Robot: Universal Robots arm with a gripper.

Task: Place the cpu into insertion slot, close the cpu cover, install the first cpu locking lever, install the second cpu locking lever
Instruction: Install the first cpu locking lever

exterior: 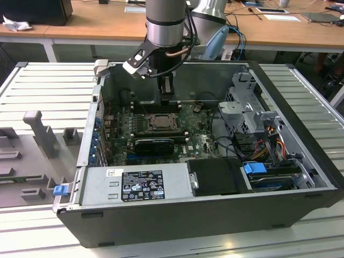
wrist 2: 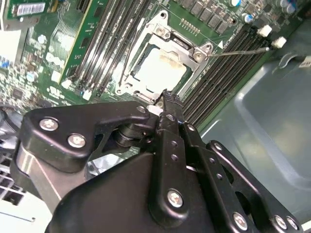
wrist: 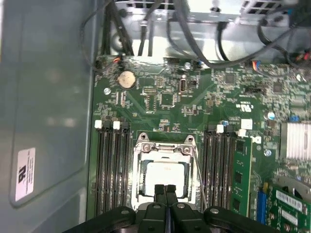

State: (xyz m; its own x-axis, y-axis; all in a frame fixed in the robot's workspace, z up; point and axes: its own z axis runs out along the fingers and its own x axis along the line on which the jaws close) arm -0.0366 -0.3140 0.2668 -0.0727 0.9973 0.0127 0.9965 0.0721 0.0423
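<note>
While the arm point(exterior: 164, 21) hung down into the open computer case point(exterior: 188, 220), its jaws were pressed together and held nothing. Their tips were poised just over one edge of the insertion slot point(exterior: 145, 122); whether they touched it could not be told. The cpu point(wrist: 163, 177) lay seated in that slot, near the middle of the green board point(wrist: 165, 102). The cpu cover point(wrist: 163, 145) lay flat over it, the pale chip showing through its window. One thin wire lever point(wrist 2: 238, 50) stuck out from a corner of the slot, slanting across the neighbouring memory slots point(wrist 2: 218, 77). Banks of those slots flanked the insertion slot closely on two sides. A long black card point(exterior: 155, 144) sat just beside it, toward the labelled power supply point(exterior: 134, 185) that ran along one long wall of the case. Black cables point(wrist: 194, 34) looped along one edge of the board, near a coin battery point(wrist: 127, 78). A drive cage point(exterior: 250, 107) with more wiring filled the case's end at the exterior view's right. The case rested on a ribbed grey tabletop point(exterior: 48, 80), with grey blocks point(exterior: 40, 131) at the exterior view's left.
</note>
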